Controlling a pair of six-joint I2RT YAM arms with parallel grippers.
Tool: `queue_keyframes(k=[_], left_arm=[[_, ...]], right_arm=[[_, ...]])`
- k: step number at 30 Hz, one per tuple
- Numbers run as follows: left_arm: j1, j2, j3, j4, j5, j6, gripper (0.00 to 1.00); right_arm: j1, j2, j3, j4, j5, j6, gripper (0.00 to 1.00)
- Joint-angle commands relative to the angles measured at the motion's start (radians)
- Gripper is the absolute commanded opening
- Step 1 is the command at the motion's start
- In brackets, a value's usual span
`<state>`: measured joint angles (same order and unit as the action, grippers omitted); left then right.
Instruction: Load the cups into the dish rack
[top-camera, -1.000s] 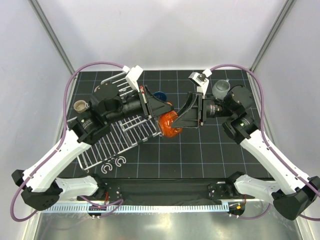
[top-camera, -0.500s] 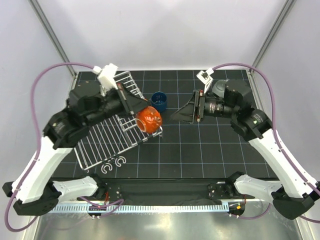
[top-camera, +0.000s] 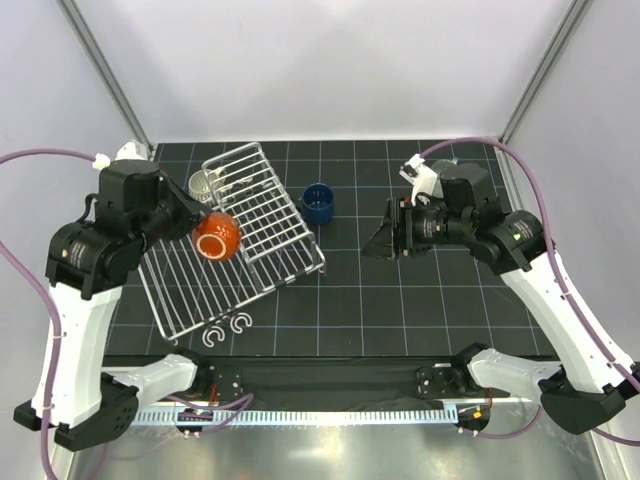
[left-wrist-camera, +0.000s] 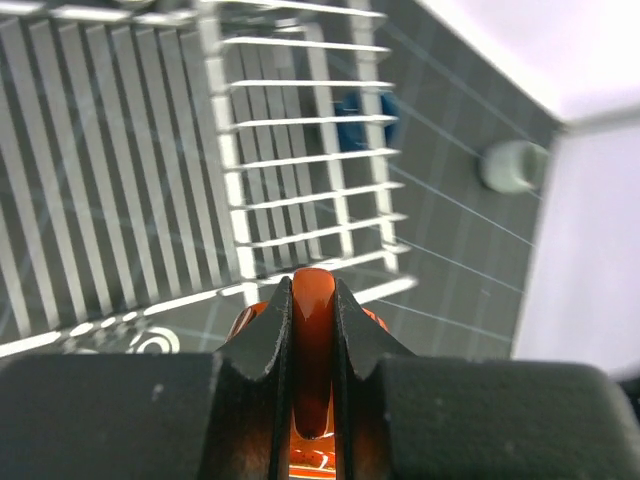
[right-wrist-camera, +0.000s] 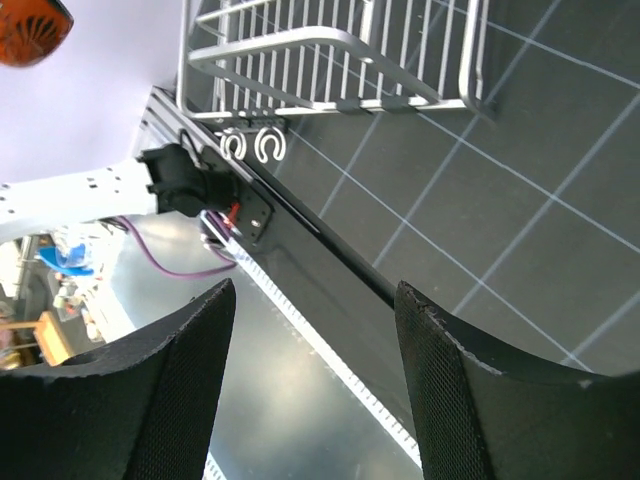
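My left gripper (left-wrist-camera: 312, 285) is shut on the handle of the orange-red cup (top-camera: 215, 236), which hangs over the flat slatted part of the dish rack (top-camera: 262, 262). In the left wrist view the handle (left-wrist-camera: 312, 345) is pinched between the two jaws. A dark blue cup (top-camera: 318, 202) stands on the mat just right of the rack. A pale cup (top-camera: 203, 184) sits at the rack's far left corner. A light grey cup (left-wrist-camera: 512, 166) stands at the far right, mostly hidden behind the right arm from above. My right gripper (top-camera: 383, 240) is open, holds nothing and hovers right of the blue cup.
Two small white C-shaped hooks (top-camera: 226, 331) lie on the mat by the rack's near edge. The black gridded mat (top-camera: 400, 300) ends at a dark rail along the near side. White walls close in the back and sides.
My left arm has carried the orange-red cup leftward from the mat's centre to above the rack. My right gripper has opened, let go of the cup and drawn back to the right.
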<state>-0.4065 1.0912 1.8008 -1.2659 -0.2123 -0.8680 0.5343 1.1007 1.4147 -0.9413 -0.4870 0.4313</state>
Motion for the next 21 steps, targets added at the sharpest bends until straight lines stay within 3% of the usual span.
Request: queue_keyframes(k=[1, 12, 18, 21], left_arm=[[0.064, 0.035, 0.034, -0.090, -0.064, -0.048, 0.00], [0.322, 0.070, -0.076, -0.173, -0.033, -0.134, 0.00], [0.599, 0.108, -0.224, -0.104, 0.154, -0.161, 0.00], [0.609, 0.137, -0.274, -0.073, 0.186, -0.239, 0.00]], right_arm=[[-0.003, -0.001, 0.072, -0.094, 0.045, -0.080, 0.66], [-0.002, 0.014, 0.113, -0.212, 0.125, -0.206, 0.67], [-0.002, 0.027, 0.144, -0.232, 0.139, -0.246, 0.67], [-0.002, 0.024, 0.122, -0.217, 0.130, -0.249, 0.67]])
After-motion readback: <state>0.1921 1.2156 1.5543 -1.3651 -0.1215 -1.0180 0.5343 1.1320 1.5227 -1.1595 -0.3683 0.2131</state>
